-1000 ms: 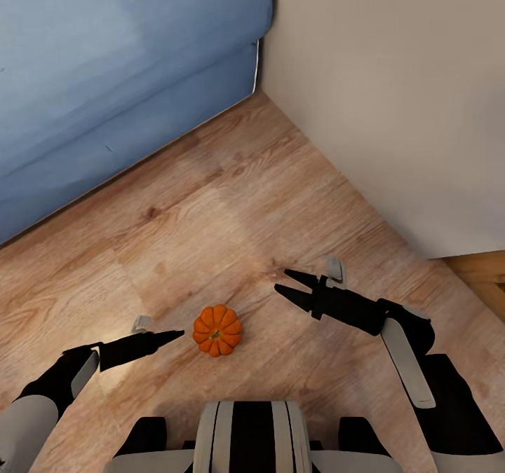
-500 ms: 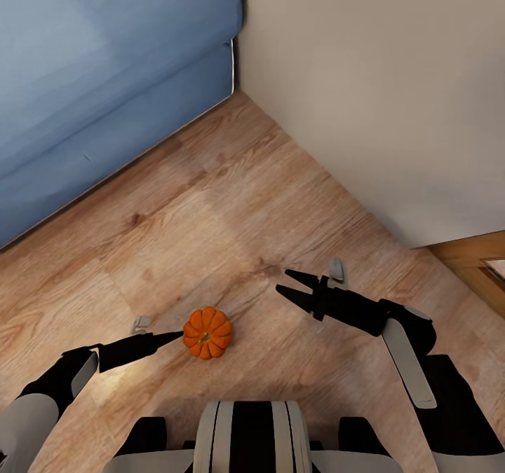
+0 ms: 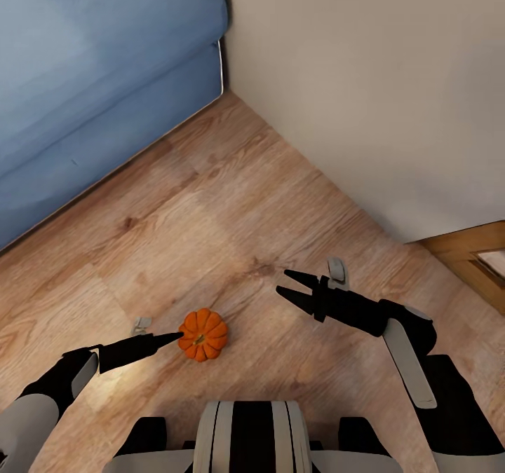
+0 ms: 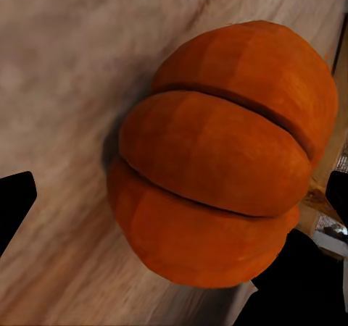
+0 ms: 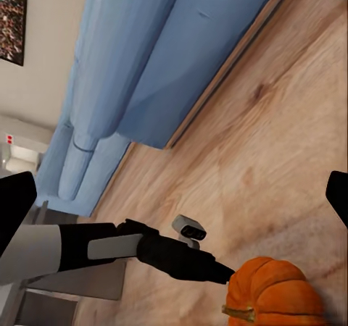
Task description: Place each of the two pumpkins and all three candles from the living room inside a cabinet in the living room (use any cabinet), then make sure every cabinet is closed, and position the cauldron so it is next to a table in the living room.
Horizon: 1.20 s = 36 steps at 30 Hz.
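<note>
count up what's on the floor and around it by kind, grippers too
pumpkin: 1
blue sofa: 1
grippers: 2, the left gripper with its jaws either side of the pumpkin, the right gripper with jaws apart over the wooden floor
total: 4

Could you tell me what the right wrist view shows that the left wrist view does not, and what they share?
The right wrist view takes in the blue sofa, a framed picture on the wall, and the left arm reaching in with its gripper at the pumpkin. The left wrist view gives a close look at the pumpkin's ribbed side, sitting between that gripper's dark fingers. Both show the pumpkin resting on the wooden floor.
</note>
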{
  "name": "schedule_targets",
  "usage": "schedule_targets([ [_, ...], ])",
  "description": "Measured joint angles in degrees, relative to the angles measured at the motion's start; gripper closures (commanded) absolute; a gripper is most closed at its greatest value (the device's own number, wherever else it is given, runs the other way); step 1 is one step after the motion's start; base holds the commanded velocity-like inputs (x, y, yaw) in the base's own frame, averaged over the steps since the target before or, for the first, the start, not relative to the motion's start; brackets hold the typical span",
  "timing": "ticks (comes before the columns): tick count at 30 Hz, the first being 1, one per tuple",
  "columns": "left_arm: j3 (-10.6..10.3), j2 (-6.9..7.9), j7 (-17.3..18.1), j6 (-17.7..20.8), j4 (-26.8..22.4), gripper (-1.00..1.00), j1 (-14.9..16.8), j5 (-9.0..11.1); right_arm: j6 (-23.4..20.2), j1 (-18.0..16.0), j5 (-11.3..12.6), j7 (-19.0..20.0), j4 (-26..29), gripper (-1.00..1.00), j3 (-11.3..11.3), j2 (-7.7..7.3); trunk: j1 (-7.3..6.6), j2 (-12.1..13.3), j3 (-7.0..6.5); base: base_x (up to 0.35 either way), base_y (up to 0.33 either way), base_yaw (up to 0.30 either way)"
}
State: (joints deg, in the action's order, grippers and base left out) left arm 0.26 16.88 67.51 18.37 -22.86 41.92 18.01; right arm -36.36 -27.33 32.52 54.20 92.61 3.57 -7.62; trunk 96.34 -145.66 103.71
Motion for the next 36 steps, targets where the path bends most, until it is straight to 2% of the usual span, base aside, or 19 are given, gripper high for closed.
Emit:
schedule_targets([
  [13, -0.1, -0.24, -0.1, 0.1, 0.0, -1.00, 0.0, 0.0, 0.1, 0.0, 0.0, 0.0, 0.0, -1.00, -0.2, -0.02, 0.00, 0.0, 0.00, 0.000, 0.000, -0.043],
  [18, 0.0, -0.41, -0.1, 0.1, 0.8, -1.00, 0.1, -1.8, 0.1, 0.0, 0.0, 0.1, 0.0, -1.00, -0.2, -0.02, 0.00, 0.0, 0.00, 0.000, 0.000, -0.168],
  [23, 0.0, -0.49, -0.2, 0.2, 1.2, -1.00, 0.3, -2.5, 0.1, 0.0, 0.0, 0.1, 0.0, -1.00, -0.3, -0.08, 0.00, 0.0, 0.00, 0.000, 0.000, -0.119],
  [33, 0.0, -0.60, -0.6, 0.3, 2.1, -1.00, 0.6, -2.8, 0.1, 0.1, 0.0, 1.9, 0.0, -1.00, -2.4, -0.11, 0.00, 0.0, 0.00, 0.000, 0.000, -0.015],
  [34, 0.1, -0.69, -1.1, 0.8, 2.1, -1.00, 0.6, -2.1, 0.1, 0.1, 0.0, 2.1, 0.0, -1.00, -2.6, -0.11, -0.01, 0.0, -0.01, 0.000, 0.000, -0.002],
  [36, 0.2, -1.37, -1.1, 0.8, 2.4, -1.00, 0.7, -2.2, 0.1, 0.1, 0.0, 2.4, 0.0, -1.00, -3.0, -0.11, -0.01, 0.0, -0.01, 0.000, 0.000, 0.000],
])
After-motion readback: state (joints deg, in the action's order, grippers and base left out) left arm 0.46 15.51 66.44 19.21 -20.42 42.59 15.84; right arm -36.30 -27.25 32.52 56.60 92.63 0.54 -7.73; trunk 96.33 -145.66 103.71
